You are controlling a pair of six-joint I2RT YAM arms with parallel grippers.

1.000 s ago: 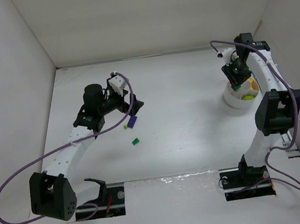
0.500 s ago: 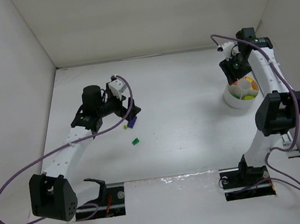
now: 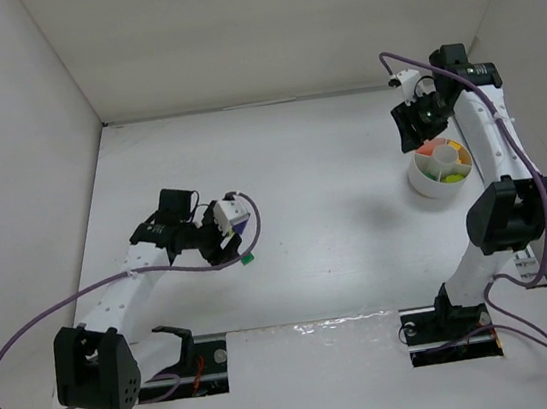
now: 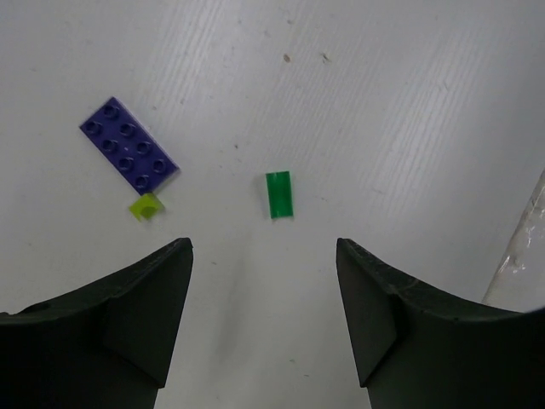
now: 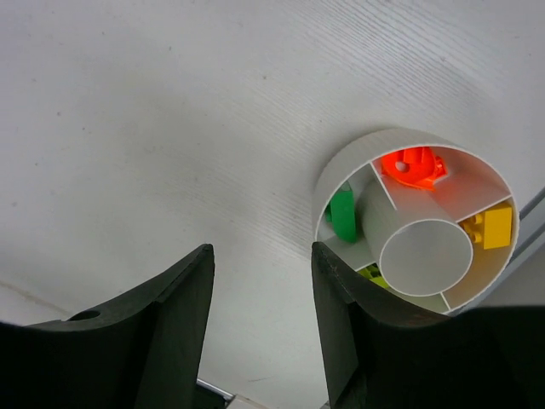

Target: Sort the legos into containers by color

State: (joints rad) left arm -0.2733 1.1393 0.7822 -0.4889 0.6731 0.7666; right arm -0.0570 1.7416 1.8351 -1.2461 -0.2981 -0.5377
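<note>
My right gripper (image 5: pixel 261 251) has lifted off the small round white divided bowl (image 3: pixel 429 187) and drawn back toward the far wall. Its fingers stand apart with nothing between them. A dark green plastic brick (image 5: pixel 342 213) now stands in one wedge, so that piece looks delivered.

My left gripper (image 4: pixel 262 256) has swung nearer, away from the flat purple studded plate (image 4: pixel 129 146), to hang over the small bright green brick (image 4: pixel 278 194) on the white table (image 4: pixel 409 102). Its fingers have narrowed but are apart and empty, with the brick lying just ahead of them. A tiny lime brick (image 4: pixel 146 206) touches the plate's corner, I think. Three pieces remain loose, and I judge the green one is next.
</note>
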